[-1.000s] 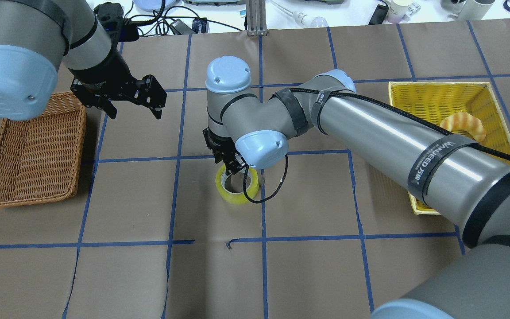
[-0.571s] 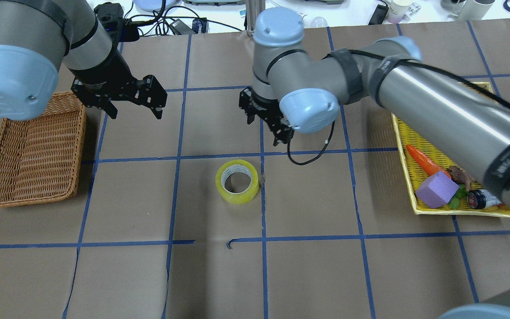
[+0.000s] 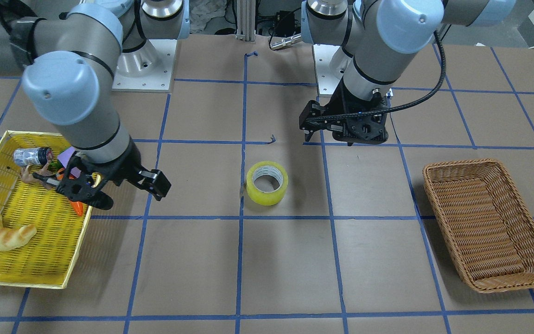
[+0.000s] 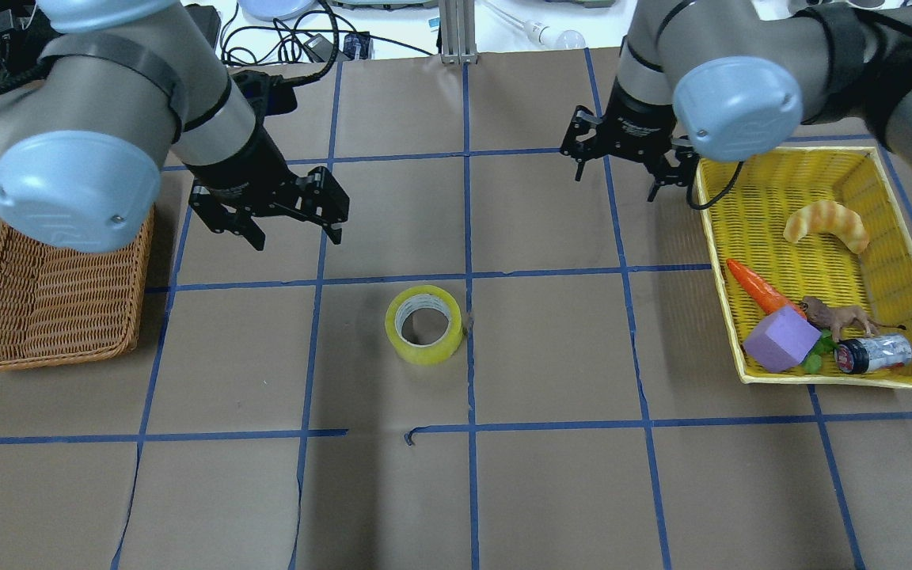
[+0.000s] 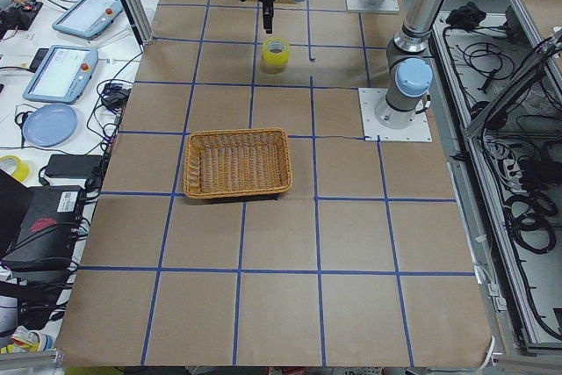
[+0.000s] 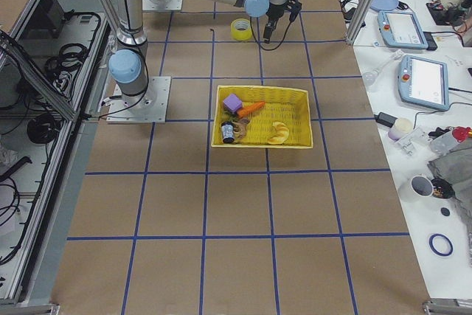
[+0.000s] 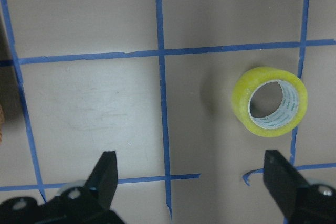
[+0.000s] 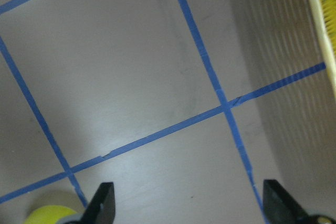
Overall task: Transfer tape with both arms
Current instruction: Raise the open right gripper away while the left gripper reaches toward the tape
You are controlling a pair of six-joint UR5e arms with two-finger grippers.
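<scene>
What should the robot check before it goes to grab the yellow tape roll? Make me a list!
1. The tape lies flat with its hole up and nothing touching it: ok.
2. The left gripper is open and ready to grab: ok.
3. The left gripper is right above the tape: not ok. It hangs off to the side, towards the wicker basket.
4. The right gripper is open and out of the way, beside the yellow basket: ok.
5. The wicker basket has room for the tape: ok, nothing shows inside it.
</scene>
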